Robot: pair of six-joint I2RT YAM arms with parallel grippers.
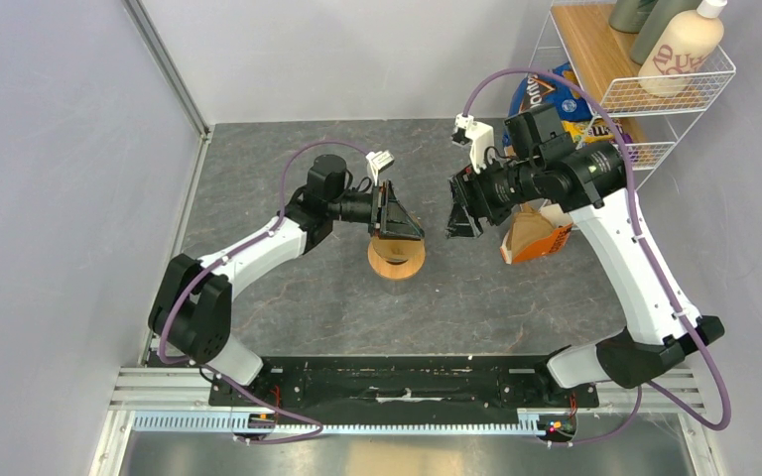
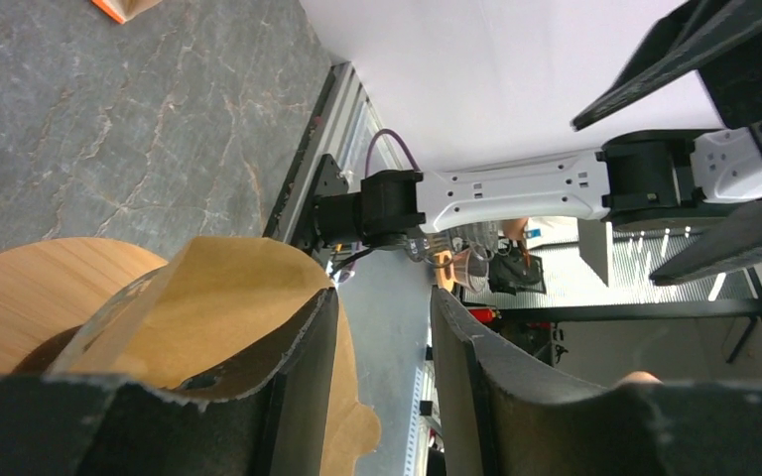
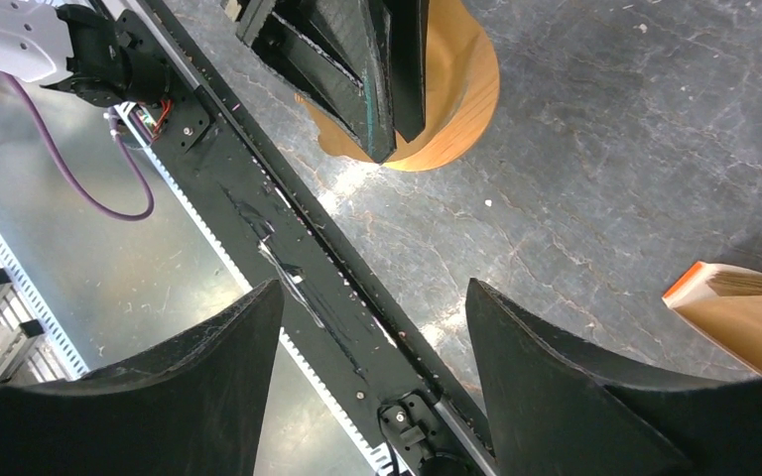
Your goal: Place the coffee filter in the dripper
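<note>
Item: thin tan paper coffee filter (image 2: 228, 297), apparently set in the clear glass dripper (image 2: 30, 288) with wooden collar, table centre.
Left gripper (image 2: 384, 297): jaws parted, pinching nothing, one finger beside the paper.
Right gripper (image 3: 375, 293): spread, empty, at the dripper's 2 o'clock.
Outstanding: seating unconfirmed.

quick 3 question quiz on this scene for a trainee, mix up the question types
1. True or false: the right gripper holds the coffee filter.
2. The left gripper is: A over the dripper; B at the wire shelf; C on the orange box.
3. Short answer: which gripper is nearer the coffee filter?
Key: 1 false; 2 A; 3 left.
</note>
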